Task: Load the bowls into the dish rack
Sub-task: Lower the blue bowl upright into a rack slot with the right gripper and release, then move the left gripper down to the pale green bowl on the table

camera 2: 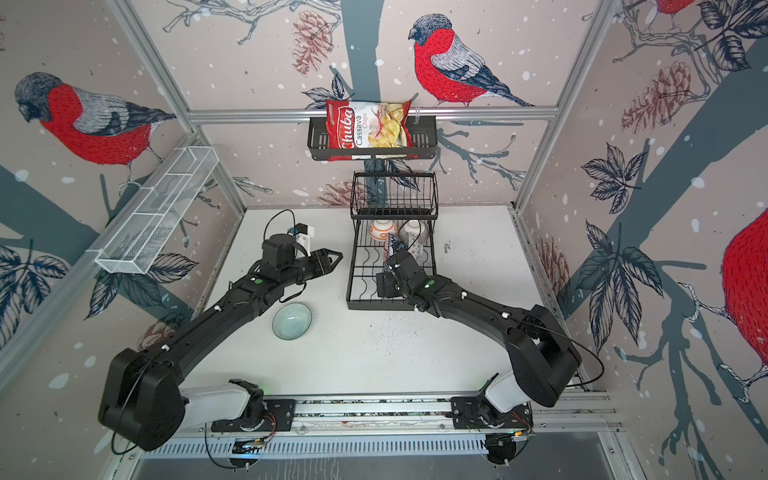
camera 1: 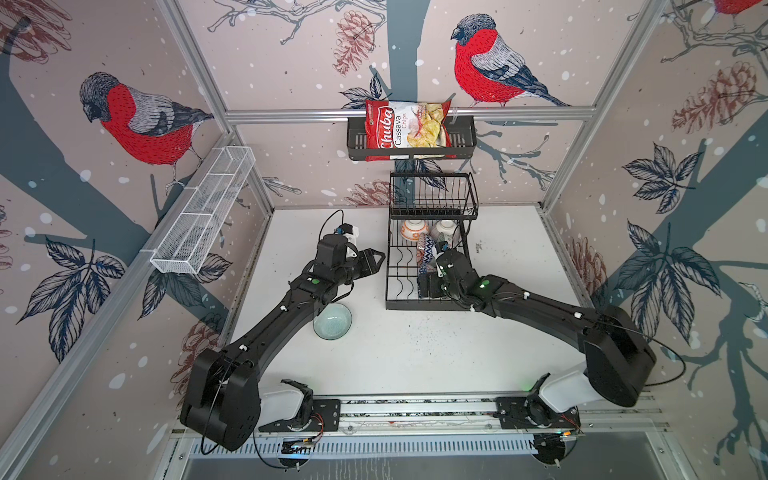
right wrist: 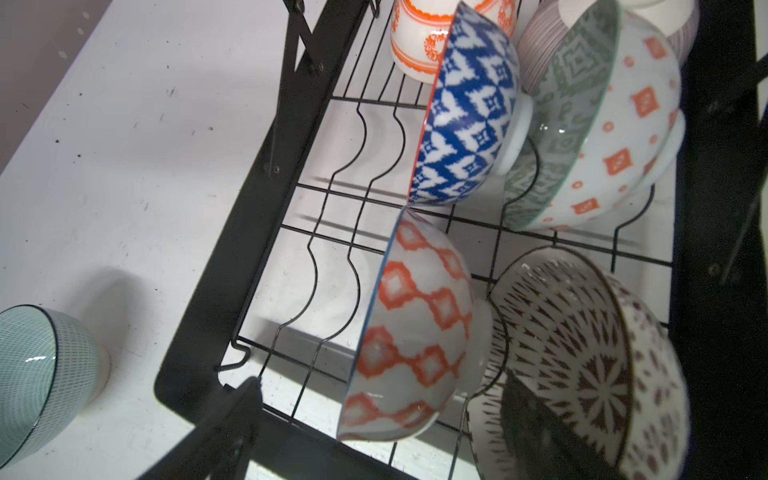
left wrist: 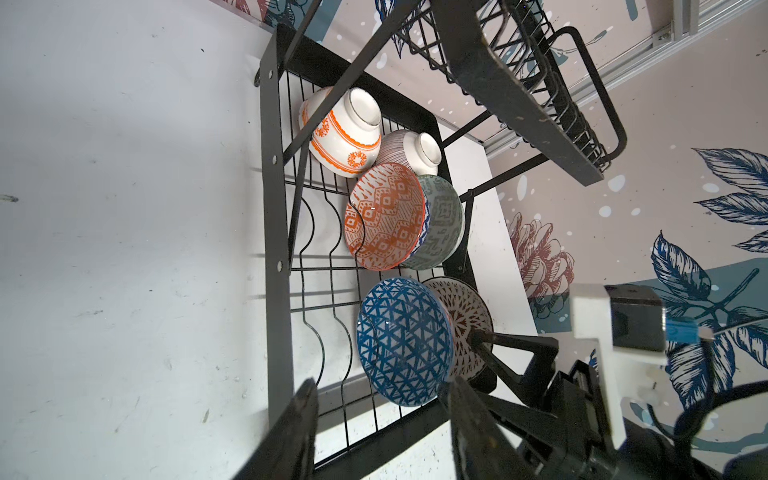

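The black dish rack (camera 1: 407, 306) stands mid-table and holds several bowls on edge or upside down in its lower tier. My right gripper (right wrist: 380, 424) hangs open over the rack's front. An orange-diamond bowl (right wrist: 415, 332) stands between its fingers, clear of the near one. The far finger sits in front of the brown-dotted bowl (right wrist: 582, 353). My left gripper (camera 1: 374, 259) is open and empty, just left of the rack. A pale green bowl (camera 1: 332, 321) sits upright on the table by the left arm, also in the right wrist view (right wrist: 37, 374).
The rack's upper basket tier (camera 1: 432, 195) overhangs the back bowls. A black wall shelf (camera 1: 463, 143) holds a chips bag (camera 1: 405, 129). A white mesh basket (camera 1: 203, 212) hangs on the left wall. The wavy divider wires (right wrist: 332, 187) on the rack's left side hold nothing.
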`<state>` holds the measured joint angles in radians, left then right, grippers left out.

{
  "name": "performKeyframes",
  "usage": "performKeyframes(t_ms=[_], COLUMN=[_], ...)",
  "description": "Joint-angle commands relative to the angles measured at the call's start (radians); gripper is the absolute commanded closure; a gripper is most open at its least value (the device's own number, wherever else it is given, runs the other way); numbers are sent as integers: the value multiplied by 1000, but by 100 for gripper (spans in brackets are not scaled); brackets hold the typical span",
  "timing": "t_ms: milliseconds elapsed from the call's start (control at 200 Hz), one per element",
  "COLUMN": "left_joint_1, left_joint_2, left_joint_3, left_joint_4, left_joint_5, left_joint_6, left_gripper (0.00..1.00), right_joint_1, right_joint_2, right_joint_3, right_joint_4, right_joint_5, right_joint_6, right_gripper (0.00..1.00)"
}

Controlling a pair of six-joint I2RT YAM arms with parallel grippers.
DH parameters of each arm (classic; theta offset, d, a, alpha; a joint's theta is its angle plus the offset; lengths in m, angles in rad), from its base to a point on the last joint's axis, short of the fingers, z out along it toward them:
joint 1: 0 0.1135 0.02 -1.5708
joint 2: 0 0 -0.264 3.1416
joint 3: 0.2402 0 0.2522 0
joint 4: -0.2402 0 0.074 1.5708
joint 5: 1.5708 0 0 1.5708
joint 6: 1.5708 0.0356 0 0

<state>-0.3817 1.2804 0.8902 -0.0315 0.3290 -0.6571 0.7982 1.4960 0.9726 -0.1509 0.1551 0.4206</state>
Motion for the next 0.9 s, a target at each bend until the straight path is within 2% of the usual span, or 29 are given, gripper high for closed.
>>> performKeyframes(t_ms=[0,530,680,830,895], left_joint_1=[2,1,2,1,1], left_joint_2=[0,-60,-93,-105,-97], left_joint_3=[11,41,22,0,-1], left_joint_4=[-14,-377,-412,-420,-438], left_joint_5=[-28,-260,-276,-278,-281], left_joint_6=[4,27,6,-9,-10], left_gripper=[49,50,51,51,51], right_joint_1=[1,-40,-52,-51,-51], right_joint_2=[-10,-58,-60,-56,-56], right_joint_3=[19,51,45,43,39], right_joint_4=[40,132,145,157,164], right_joint_5=[-7,-5,-18,-61,-78], right_joint_6=[-19,-66,-68,-73,-73], right_gripper=[11,8,7,0,0])
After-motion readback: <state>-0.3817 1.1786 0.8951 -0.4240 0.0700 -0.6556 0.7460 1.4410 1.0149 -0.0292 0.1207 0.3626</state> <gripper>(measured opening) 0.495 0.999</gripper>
